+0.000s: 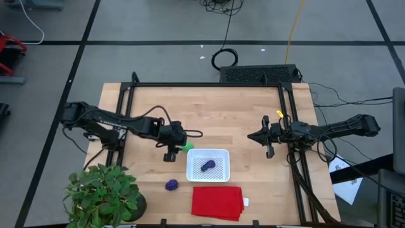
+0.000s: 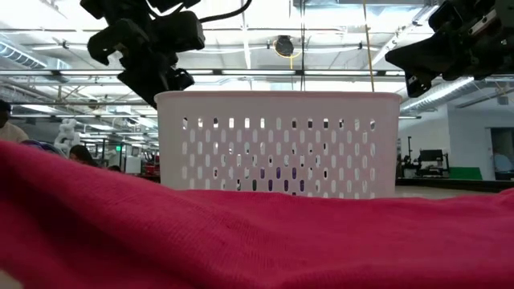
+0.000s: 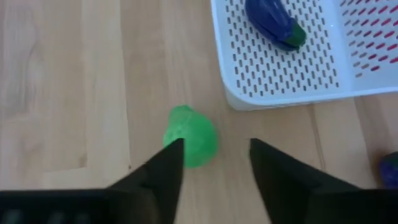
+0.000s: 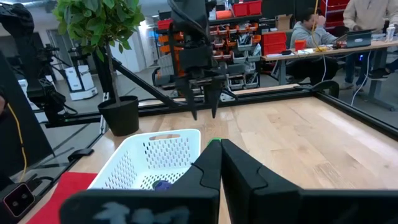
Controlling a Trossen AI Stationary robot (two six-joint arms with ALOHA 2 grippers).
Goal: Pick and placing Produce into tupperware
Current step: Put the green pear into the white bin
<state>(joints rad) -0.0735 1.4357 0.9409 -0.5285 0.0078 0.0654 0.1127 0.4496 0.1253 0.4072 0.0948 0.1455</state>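
Observation:
The bright green piece rests on the wood just off the white container's far-left corner. My left gripper hangs open over it, fingers pointing down; the piece shows beside one fingertip, and I see no touch. The elongated purple piece lies inside the container. The roundish purple piece sits on the table near the container's left side. My right gripper waits shut, raised at the table's right.
A folded red cloth lies at the near edge in front of the container and fills the low view's foreground. A potted plant stands at the near-left corner. A black frame borders the table. People sit beyond the table.

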